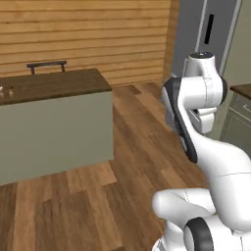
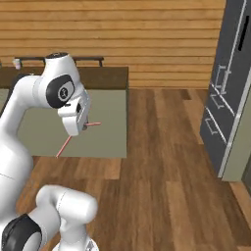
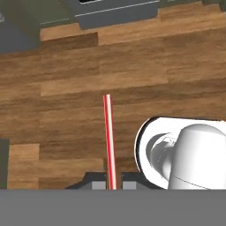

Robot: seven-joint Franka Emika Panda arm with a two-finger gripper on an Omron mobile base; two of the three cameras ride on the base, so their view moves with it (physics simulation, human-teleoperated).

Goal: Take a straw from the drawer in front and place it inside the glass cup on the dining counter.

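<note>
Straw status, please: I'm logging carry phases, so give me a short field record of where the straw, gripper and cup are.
straw: red, clamped between the fingertips, sticking out past them over the wood floor
gripper: shut on the straw, held in the air beside the dining counter
glass cup: small, on the far left of the dining counter top
dining counter: dark wood top, pale green side
straw in cup: not yet

Glass cup [image 2: 17,62] stands on dining counter [image 2: 105,78]
</note>
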